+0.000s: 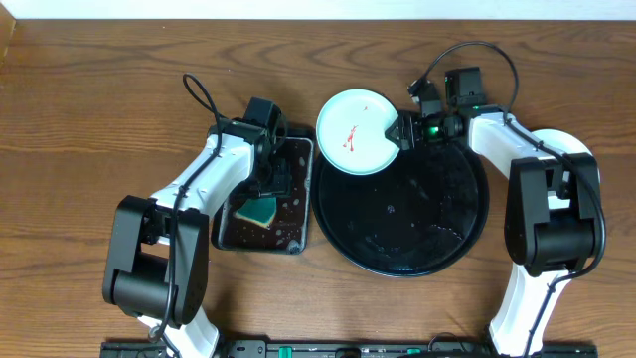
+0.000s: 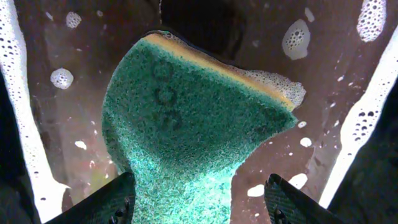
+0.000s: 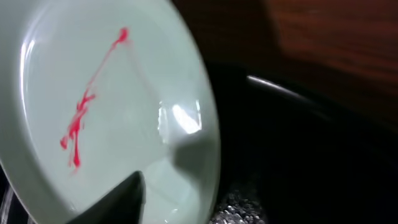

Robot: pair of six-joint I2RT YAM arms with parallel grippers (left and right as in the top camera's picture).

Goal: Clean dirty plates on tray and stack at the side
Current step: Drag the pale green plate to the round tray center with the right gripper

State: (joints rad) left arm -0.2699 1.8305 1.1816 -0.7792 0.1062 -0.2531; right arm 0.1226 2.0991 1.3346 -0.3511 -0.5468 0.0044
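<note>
One pale blue-white plate [image 1: 353,134] with a red smear rests tilted on the far-left rim of the round black tray [image 1: 417,229]. My right gripper [image 1: 397,131] is closing on the plate's right rim. In the right wrist view one finger lies on the plate [image 3: 93,93] and the other under its edge, with the gripper [image 3: 186,190] above the tray [image 3: 298,155]. Another white plate is in view at the far right. My left gripper [image 1: 266,189] is open, its fingers [image 2: 199,193] either side of the green sponge [image 2: 186,118].
The green sponge [image 1: 260,211] lies in a small rectangular black tray [image 1: 298,159] left of the round tray. The rectangular tray's wet floor [image 2: 348,74] carries foam patches. Brown wooden tabletop [image 1: 79,119] surrounds both trays.
</note>
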